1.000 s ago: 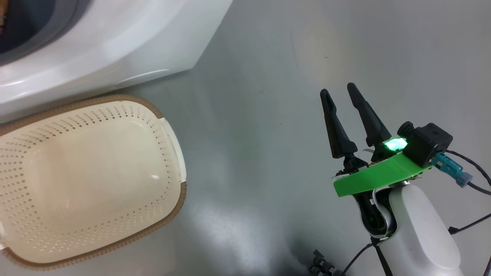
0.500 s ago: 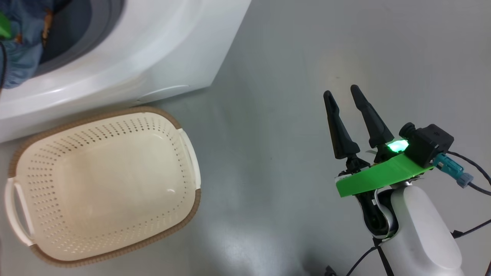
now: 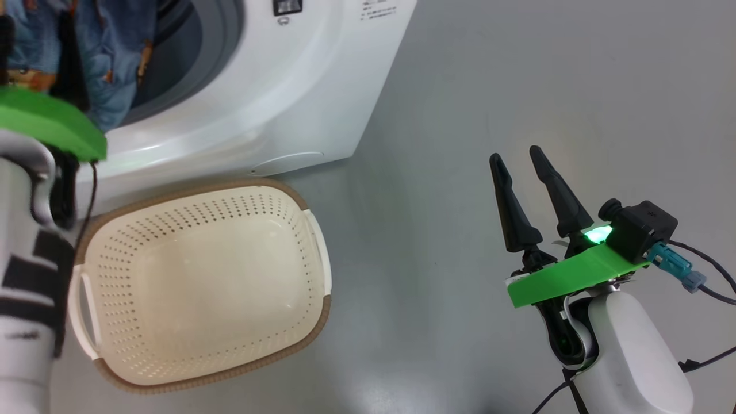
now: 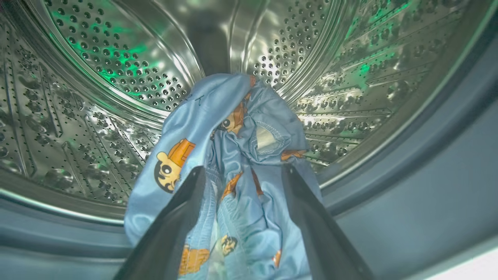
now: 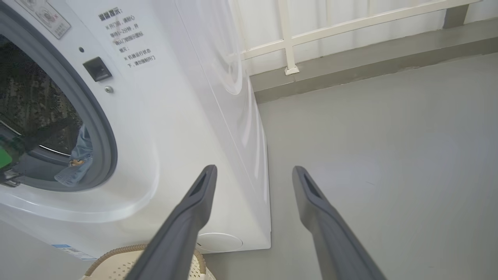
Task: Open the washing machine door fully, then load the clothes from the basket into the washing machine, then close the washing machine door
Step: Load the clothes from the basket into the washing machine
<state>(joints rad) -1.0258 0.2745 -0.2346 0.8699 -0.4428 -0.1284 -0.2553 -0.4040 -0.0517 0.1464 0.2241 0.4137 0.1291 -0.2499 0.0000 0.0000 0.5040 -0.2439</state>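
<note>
The small cream perforated plastic basket [image 3: 190,213] lay empty nearby, and the right gripper [image 3: 516,155] stayed spread wide, holding nothing. The robot's head had swung up to the white washing machine [image 3: 299,86], where the wide-open left gripper [image 4: 245,169] straddled the blue cartoon-print clothes [image 4: 202,116], unclamped, at the lip of the steel drum [image 4: 116,58]. Loading looked nearly finished.

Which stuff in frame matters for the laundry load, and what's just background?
Job:
- washer
- clothes, between the left gripper's fingers, inside the washer
- basket, empty
- right gripper, idle over the floor

Just there:
- railing
- floor
- cables by the right arm
</note>
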